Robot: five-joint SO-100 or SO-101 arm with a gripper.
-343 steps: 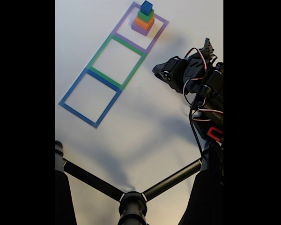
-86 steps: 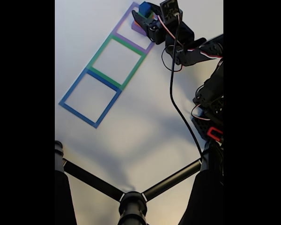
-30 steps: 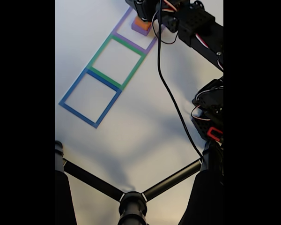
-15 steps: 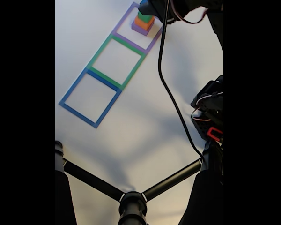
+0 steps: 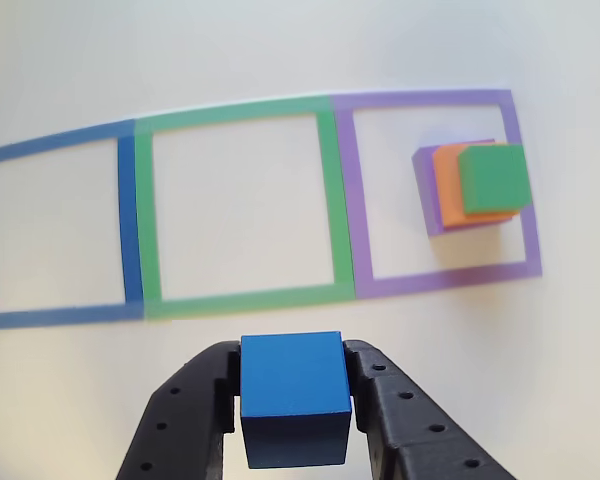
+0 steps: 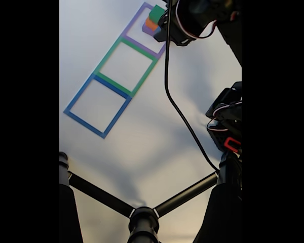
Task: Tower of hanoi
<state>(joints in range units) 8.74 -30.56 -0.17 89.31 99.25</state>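
Bright even light, soft shadows, seemingly fisheye-bent edges

The hand [image 5: 295, 425] is matte black plastic, built as two broad curved fingers [image 5: 180, 425] with a row of small round holes running along the outer face of each. In the fixed view the arm [image 6: 213, 17] is black too, made of blocky motor housings joined end to end. A thin black cable [image 6: 180, 114] trails along it, red and white wires loop between the joints, and a small red part [image 6: 232, 144] sits low on the base.
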